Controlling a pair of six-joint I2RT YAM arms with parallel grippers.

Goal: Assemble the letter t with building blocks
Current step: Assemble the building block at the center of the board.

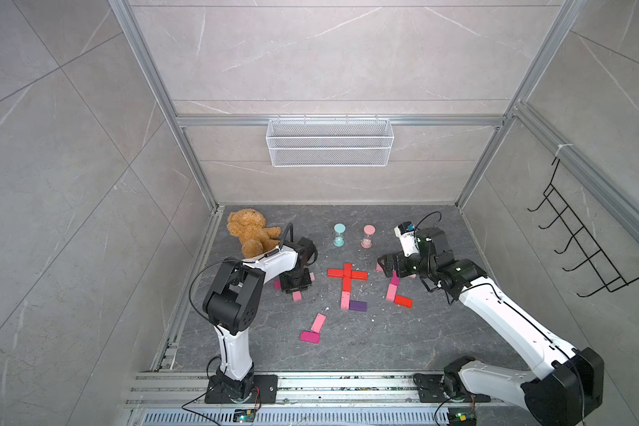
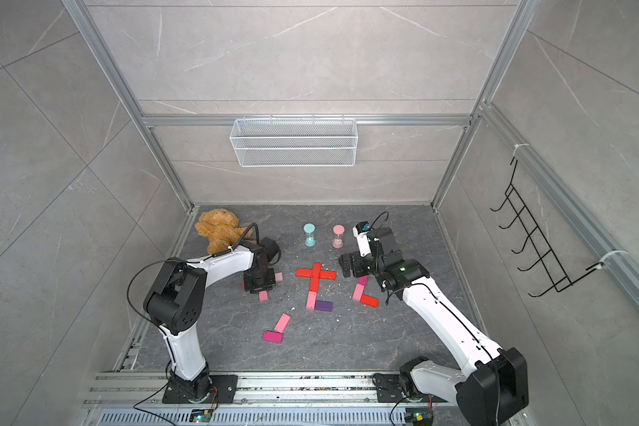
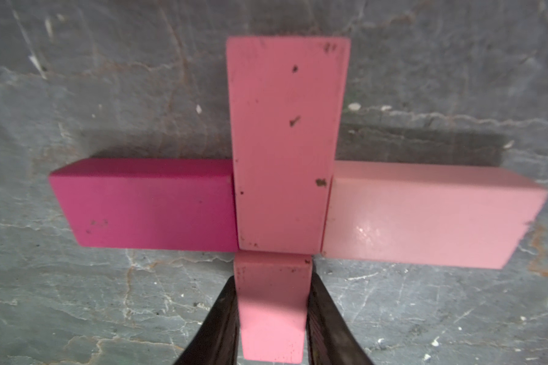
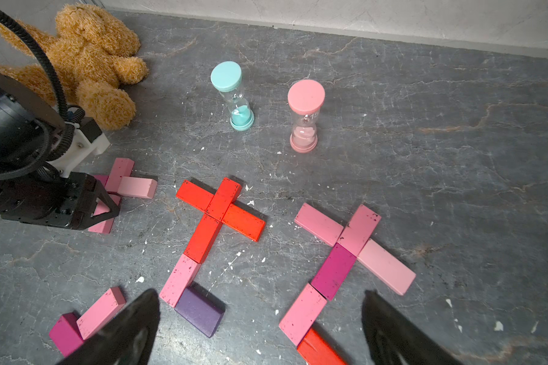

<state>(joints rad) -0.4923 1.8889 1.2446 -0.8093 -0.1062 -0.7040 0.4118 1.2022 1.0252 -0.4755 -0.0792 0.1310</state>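
Two arms: I am running both over the grey table (image 1: 403, 343), reading twelve o'clock as the far wall in both top views.
Left grip: the left gripper (image 3: 271, 281) is pointing straight down at nine o'clock from the table's middle, its jaws squeezing the held pink block (image 3: 271, 316) by the long sides.
Held block's place: it is sitting at the foot of a small cross, its end meeting the mid-pink stem (image 3: 285, 142); I cannot tell whether it is resting on the table.
Small cross: a magenta arm (image 3: 146, 208) and a pale pink arm (image 3: 424, 215) are flanking that stem, touching it on either side.
Right grip: the right gripper (image 4: 260, 294) is hovering at three o'clock, jaws standing wide apart and holding nothing.
Middle: the red cross (image 1: 347, 274) is lying flat; a pink stem block (image 1: 344, 300) is carrying its stem on toward six o'clock, and a purple block (image 1: 358, 305) is touching that block's foot on the three o'clock side.
Three o'clock side: pink and magenta blocks are forming the right-hand figure (image 4: 359, 229), another cross lying partly beneath the right gripper, with a red block (image 4: 318, 350) ending it.
Loose pair: a loose pink block (image 1: 318, 322) and a loose magenta block (image 1: 309, 337) are lying at seven o'clock, touching at a corner.
Bystanders: a teddy bear (image 1: 251, 232) is slumping at ten o'clock; a teal hourglass (image 1: 339, 235) and a pink hourglass (image 1: 368, 236) are standing upright at twelve o'clock.
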